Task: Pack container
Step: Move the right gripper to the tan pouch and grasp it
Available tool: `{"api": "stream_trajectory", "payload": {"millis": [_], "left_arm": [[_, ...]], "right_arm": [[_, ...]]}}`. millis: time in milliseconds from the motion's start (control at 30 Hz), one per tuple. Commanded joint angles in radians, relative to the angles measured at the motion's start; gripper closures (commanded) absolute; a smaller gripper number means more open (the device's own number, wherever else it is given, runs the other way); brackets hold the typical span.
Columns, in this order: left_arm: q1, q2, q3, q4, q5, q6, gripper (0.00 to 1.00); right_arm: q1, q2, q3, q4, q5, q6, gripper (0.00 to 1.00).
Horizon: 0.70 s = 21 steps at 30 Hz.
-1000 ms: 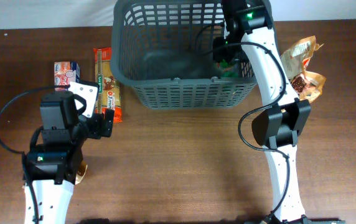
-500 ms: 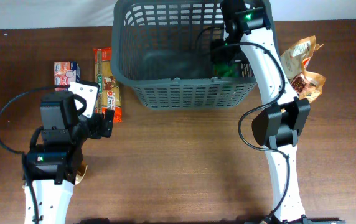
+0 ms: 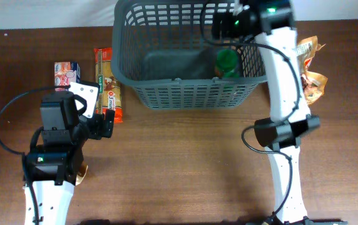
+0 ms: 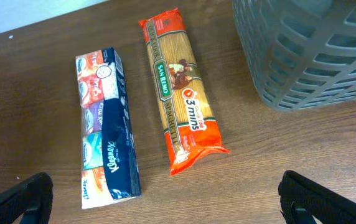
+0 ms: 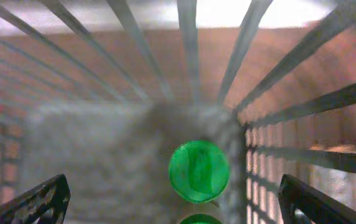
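The dark grey lattice basket (image 3: 185, 97) stands at the back middle of the table. A green-lidded jar (image 3: 227, 62) stands upright in its right front corner; the lid also shows in the right wrist view (image 5: 198, 171). My right gripper (image 3: 224, 26) is open and empty, above the basket's right side, over the jar. My left gripper (image 3: 104, 123) is open and empty at the left, near a spaghetti packet (image 4: 181, 112) and a Kleenex tissue pack (image 4: 106, 130) lying side by side left of the basket (image 4: 315, 56).
Snack bags (image 3: 307, 65) lie right of the basket, behind the right arm. The spaghetti packet (image 3: 108, 84) and tissue pack (image 3: 66, 74) lie on the brown wooden table (image 3: 185, 162).
My right gripper has risen out of the basket and away from the green-lidded jar, which now stands free in the basket's right corner. The left arm has not moved.
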Motion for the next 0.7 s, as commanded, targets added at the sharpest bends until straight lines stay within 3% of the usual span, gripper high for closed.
{"api": "stream_trajectory", "payload": {"millis": [0, 167, 400, 500, 667], "left_arm": [[0.005, 0.001, 0.012, -0.001, -0.011, 0.012, 0.01], [0.005, 0.001, 0.012, -0.001, -0.011, 0.012, 0.01], [0.005, 0.001, 0.012, -0.001, -0.01, 0.012, 0.01], [0.005, 0.001, 0.012, -0.001, -0.01, 0.012, 0.01], [0.005, 0.001, 0.012, -0.001, -0.011, 0.012, 0.01]], "right_arm": [[-0.05, -0.161, 0.064, -0.028, 0.113, -0.002, 0.01], [-0.261, -0.341, 0.057, -0.204, 0.204, -0.06, 0.01], [-0.539, -0.389, -0.023, -0.204, -0.053, -0.235, 0.01], [-0.605, -0.377, -0.142, -0.202, -0.184, -0.286, 0.01], [-0.631, -0.37, -0.385, -0.176, -0.191, -0.29, 0.01]]}}
